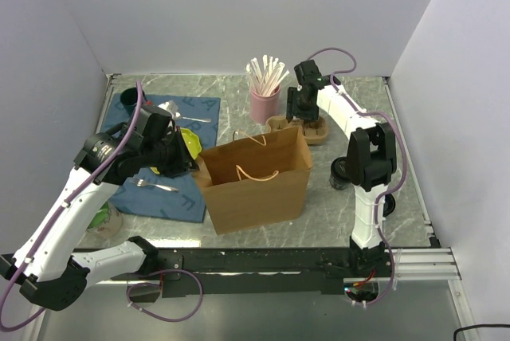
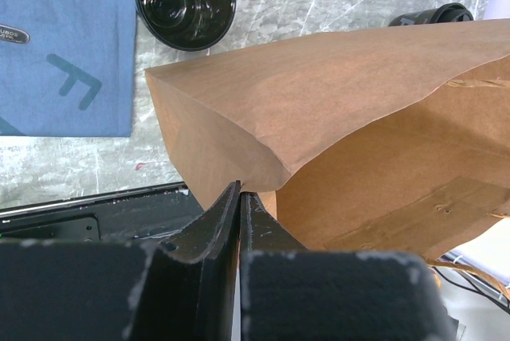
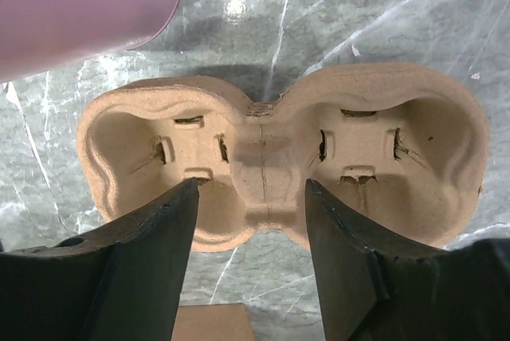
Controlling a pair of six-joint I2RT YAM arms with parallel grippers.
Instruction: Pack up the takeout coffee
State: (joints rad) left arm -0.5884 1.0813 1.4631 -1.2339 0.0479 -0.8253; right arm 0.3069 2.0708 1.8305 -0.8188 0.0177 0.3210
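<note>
While the left claw has its jaws pressed almost together on the left rim of the brown paper bag, the bag stands upright with its mouth gaping, in the middle of the grey marbled bench and towards its near edge. Two rope handles lie over the bag's mouth.

The right claw is near the far edge, pointing down over the tan moulded-pulp two-cup carrier. Its jaws are parted, one finger on each side of the carrier's narrow waist. Whether the fingers touch the pulp cannot be told. Both wells of the carrier are bare.

Just beside the carrier, on the side nearer the left edge, stands a pink cup holding white paper-wrapped straws.

The black lidded coffee cup stands on the bench between the bag and the right edge, close against the right arm and apart from the carrier.

A blue cloth mat covers the left side of the bench, with a yellow-green plate and a metal fork on it.
</note>
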